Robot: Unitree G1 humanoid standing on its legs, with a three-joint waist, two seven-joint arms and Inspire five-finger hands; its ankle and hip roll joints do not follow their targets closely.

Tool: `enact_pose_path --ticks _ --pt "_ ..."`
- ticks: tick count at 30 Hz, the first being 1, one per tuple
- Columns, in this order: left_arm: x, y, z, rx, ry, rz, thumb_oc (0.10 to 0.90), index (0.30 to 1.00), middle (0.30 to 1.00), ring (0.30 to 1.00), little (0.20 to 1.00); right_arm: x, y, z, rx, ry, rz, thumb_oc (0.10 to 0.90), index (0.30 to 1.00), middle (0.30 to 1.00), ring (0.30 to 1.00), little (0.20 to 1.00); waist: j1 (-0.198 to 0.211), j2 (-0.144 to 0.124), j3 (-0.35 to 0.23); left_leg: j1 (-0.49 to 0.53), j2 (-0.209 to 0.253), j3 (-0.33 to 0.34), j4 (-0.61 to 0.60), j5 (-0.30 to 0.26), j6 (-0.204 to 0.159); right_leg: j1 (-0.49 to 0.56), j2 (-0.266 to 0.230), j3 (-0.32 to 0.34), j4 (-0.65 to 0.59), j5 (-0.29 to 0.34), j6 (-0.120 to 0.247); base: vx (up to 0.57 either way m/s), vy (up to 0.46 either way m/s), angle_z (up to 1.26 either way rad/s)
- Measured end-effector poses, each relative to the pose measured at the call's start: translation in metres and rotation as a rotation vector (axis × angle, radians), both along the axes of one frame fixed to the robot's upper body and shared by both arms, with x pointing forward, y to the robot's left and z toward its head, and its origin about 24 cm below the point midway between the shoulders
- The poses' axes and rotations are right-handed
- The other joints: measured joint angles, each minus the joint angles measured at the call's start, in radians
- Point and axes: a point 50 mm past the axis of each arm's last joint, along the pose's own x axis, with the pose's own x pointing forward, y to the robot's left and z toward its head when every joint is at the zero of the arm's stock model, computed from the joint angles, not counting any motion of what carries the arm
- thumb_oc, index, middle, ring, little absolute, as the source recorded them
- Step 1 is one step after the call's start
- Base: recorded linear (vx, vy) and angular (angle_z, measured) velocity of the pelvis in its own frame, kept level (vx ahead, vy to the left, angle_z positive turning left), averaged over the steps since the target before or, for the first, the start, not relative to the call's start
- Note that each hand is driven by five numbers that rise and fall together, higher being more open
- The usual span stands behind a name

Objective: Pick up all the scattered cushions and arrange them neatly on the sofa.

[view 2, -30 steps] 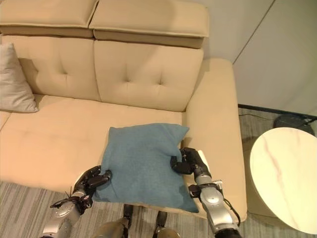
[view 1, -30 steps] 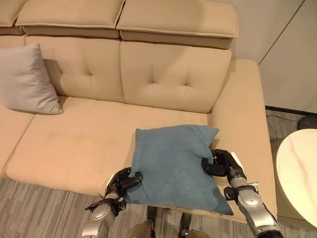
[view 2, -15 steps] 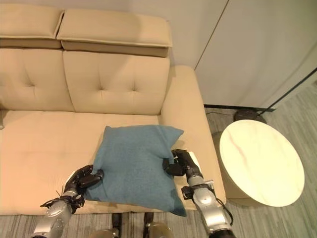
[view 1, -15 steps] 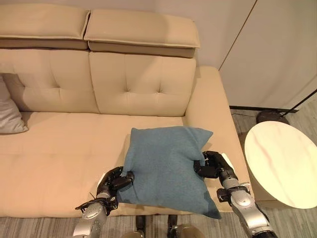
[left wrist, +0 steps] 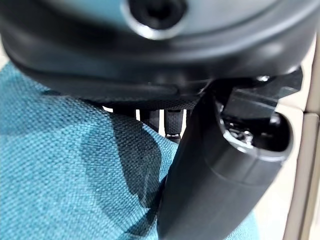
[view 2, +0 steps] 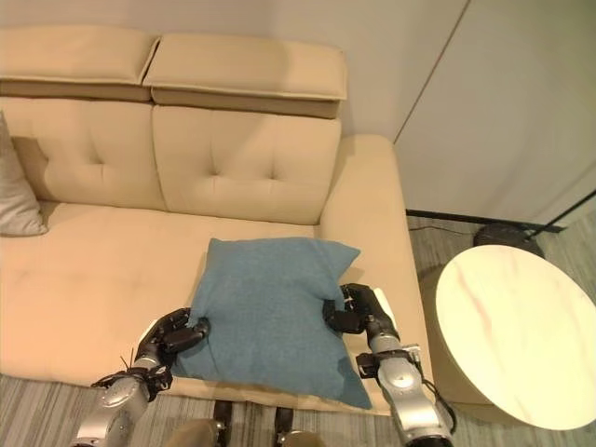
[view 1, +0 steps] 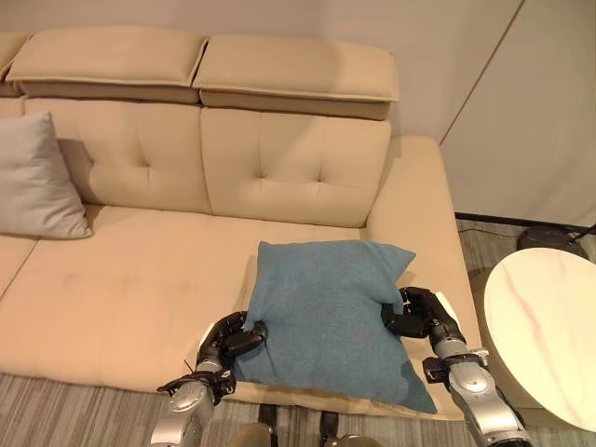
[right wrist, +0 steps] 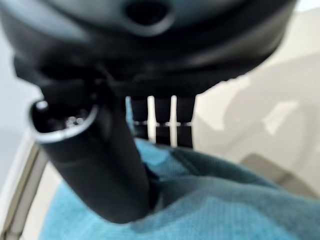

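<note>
- The beige sofa (view 1: pixel 140 279) spans the scene, its right armrest next to a round pale table (view 2: pixel 521 335).
- The blue cushion (view 1: pixel 326 321) is held above the seat's front edge near the right armrest, its lower corner overhanging the front.
- A grey cushion (view 1: pixel 37 182) leans against the backrest at the seat's far left.
- The left hand (view 1: pixel 228 340) pinches the blue cushion's left edge, thumb on top.
- The right hand (view 1: pixel 419 315) grips its right edge, fingers curled into the fabric.

Living room: sofa (view 1: pixel 140 279), side table (view 1: pixel 549 326).
</note>
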Motion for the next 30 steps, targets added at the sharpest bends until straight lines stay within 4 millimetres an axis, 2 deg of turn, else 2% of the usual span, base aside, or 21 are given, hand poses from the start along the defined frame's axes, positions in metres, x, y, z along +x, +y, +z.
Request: enact_pose_path --ticks 2,4,8,10,12,15,17,18,21,22,23,24,26,27,28,29,30 --pt "0.009 0.000 0.009 0.033 -0.037 -0.027 0.400 0.300 0.300 0.300 0.300 0.002 0.001 0.002 0.003 -0.014 -0.017 0.400 0.300 0.300 0.300 0.300 -0.013 -0.012 -0.002 0.014 -0.009 0.004 -0.053 0.034 0.012 -0.017 -0.014 0.005 0.008 0.004 0.014 0.03 0.082 -0.09" --pt "0.020 -0.001 0.021 0.053 -0.093 -0.033 0.400 0.300 0.300 0.300 0.300 0.003 0.001 0.003 0.001 -0.026 -0.028 0.400 0.300 0.300 0.300 0.300 -0.011 -0.023 -0.003 0.013 -0.039 0.011 -0.083 0.048 0.030 -0.031 -0.044 0.018 -0.001 0.012 0.040 -0.02 0.096 -0.05" --pt "0.028 0.009 0.030 0.095 -0.121 0.005 0.400 0.300 0.300 0.300 0.300 0.021 0.019 0.014 0.031 -0.087 -0.005 0.400 0.300 0.300 0.300 0.300 -0.002 -0.025 -0.002 -0.022 -0.057 0.027 -0.084 0.052 0.035 -0.065 -0.060 0.030 -0.013 0.027 0.060 -0.07 0.044 -0.07" --pt "0.034 0.012 0.035 0.117 -0.138 0.016 0.400 0.300 0.300 0.300 0.300 0.028 0.026 0.018 0.031 -0.107 0.002 0.400 0.300 0.300 0.300 0.300 0.016 -0.027 0.000 -0.036 -0.058 0.027 -0.082 0.052 0.035 -0.075 -0.063 0.030 -0.019 0.031 0.065 -0.11 0.033 0.04" --pt "0.043 0.013 0.044 0.134 -0.173 0.046 0.400 0.300 0.300 0.300 0.300 0.043 0.032 0.028 0.019 -0.146 0.008 0.400 0.300 0.300 0.300 0.300 0.027 -0.027 0.001 -0.075 -0.057 0.024 -0.079 0.058 0.036 -0.112 -0.062 0.027 -0.018 0.035 0.064 -0.14 0.022 0.06" --pt "0.068 0.008 0.069 0.176 -0.269 0.066 0.400 0.300 0.300 0.300 0.300 0.075 0.038 0.055 -0.012 -0.242 -0.026 0.400 0.300 0.300 0.300 0.300 0.046 -0.023 0.025 -0.155 -0.054 0.018 -0.075 0.082 0.034 -0.189 -0.059 0.024 -0.015 0.055 0.060 -0.14 0.025 0.04" --pt "0.098 0.001 0.099 0.217 -0.365 0.076 0.400 0.300 0.300 0.300 0.300 0.103 0.041 0.086 -0.054 -0.338 -0.071 0.400 0.300 0.300 0.300 0.300 0.061 -0.015 0.076 -0.199 -0.053 0.017 -0.075 0.100 0.034 -0.233 -0.059 0.023 -0.016 0.073 0.061 -0.08 0.018 0.03" --pt "0.122 -0.005 0.132 0.267 -0.462 0.081 0.400 0.300 0.300 0.300 0.300 0.122 0.042 0.119 -0.101 -0.437 -0.105 0.400 0.300 0.300 0.300 0.300 0.066 -0.006 0.104 -0.249 -0.052 0.016 -0.082 0.115 0.024 -0.282 -0.058 0.022 -0.019 0.088 0.063 0.00 0.000 0.00" --pt "0.141 -0.009 0.176 0.301 -0.593 0.126 0.400 0.300 0.300 0.300 0.300 0.134 0.045 0.156 -0.148 -0.561 -0.137 0.400 0.300 0.300 0.300 0.300 0.069 -0.002 0.113 -0.287 -0.055 0.013 -0.125 0.149 0.025 -0.316 -0.057 0.016 -0.068 0.122 0.062 -0.01 0.022 0.06" --pt "0.147 -0.011 0.198 0.322 -0.669 0.150 0.400 0.300 0.300 0.300 0.300 0.138 0.048 0.175 -0.165 -0.621 -0.154 0.400 0.300 0.300 0.300 0.300 0.067 -0.001 0.114 -0.310 -0.057 0.005 -0.126 0.152 0.025 -0.328 -0.057 0.007 -0.088 0.131 0.060 0.03 0.017 0.19" --pt "0.154 -0.016 0.237 0.328 -0.807 0.187 0.400 0.300 0.300 0.300 0.300 0.143 0.049 0.208 -0.195 -0.730 -0.185 0.400 0.300 0.300 0.300 0.300 0.068 0.013 0.126 -0.334 -0.056 0.000 -0.126 0.154 0.026 -0.345 -0.056 0.006 -0.088 0.132 0.059 0.08 0.011 0.24" --pt "0.157 -0.021 0.262 0.334 -0.887 0.213 0.400 0.300 0.300 0.300 0.300 0.144 0.048 0.231 -0.244 -0.801 -0.194 0.400 0.300 0.300 0.300 0.300 0.073 0.021 0.131 -0.339 -0.055 -0.003 -0.126 0.154 0.026 -0.345 -0.056 0.007 -0.088 0.132 0.059 0.11 0.024 0.20" --pt "0.155 -0.023 0.286 0.335 -0.971 0.248 0.400 0.300 0.300 0.300 0.300 0.142 0.049 0.254 -0.290 -0.883 -0.203 0.400 0.300 0.300 0.300 0.300 0.072 0.022 0.134 -0.348 -0.054 -0.011 -0.125 0.154 0.026 -0.349 -0.054 0.004 -0.088 0.132 0.059 0.06 0.023 0.16" --pt "0.135 -0.027 0.308 0.280 -1.111 0.302 0.400 0.300 0.300 0.300 0.300 0.123 0.049 0.280 -0.320 -1.040 -0.221 0.400 0.300 0.300 0.300 0.300 0.069 0.023 0.137 -0.371 -0.052 -0.027 -0.125 0.154 0.026 -0.369 -0.052 0.004 -0.087 0.132 0.059 0.04 0.002 0.17" --pt "0.123 -0.028 0.316 0.253 -1.204 0.340 0.400 0.300 0.300 0.300 0.300 0.110 0.051 0.291 -0.324 -1.144 -0.246 0.400 0.300 0.300 0.300 0.300 0.068 0.022 0.151 -0.371 -0.052 -0.029 -0.122 0.154 0.026 -0.370 -0.053 0.006 -0.081 0.132 0.059 0.03 0.000 0.09" --pt "0.115 -0.028 0.322 0.237 -1.270 0.369 0.400 0.300 0.300 0.300 0.300 0.102 0.054 0.302 -0.322 -1.226 -0.258 0.400 0.300 0.300 0.300 0.300 0.069 0.019 0.179 -0.374 -0.051 -0.032 -0.089 0.154 0.026 -0.378 -0.055 0.013 -0.044 0.131 0.058 0.05 -0.014 0.10" --pt "0.110 -0.028 0.331 0.239 -1.322 0.394 0.400 0.300 0.300 0.300 0.300 0.097 0.057 0.313 -0.322 -1.297 -0.271 0.400 0.300 0.300 0.300 0.300 0.066 0.004 0.226 -0.425 -0.068 -0.033 0.052 0.144 0.019 -0.383 -0.075 0.034 0.014 0.132 0.059 0.02 -0.023 0.22"
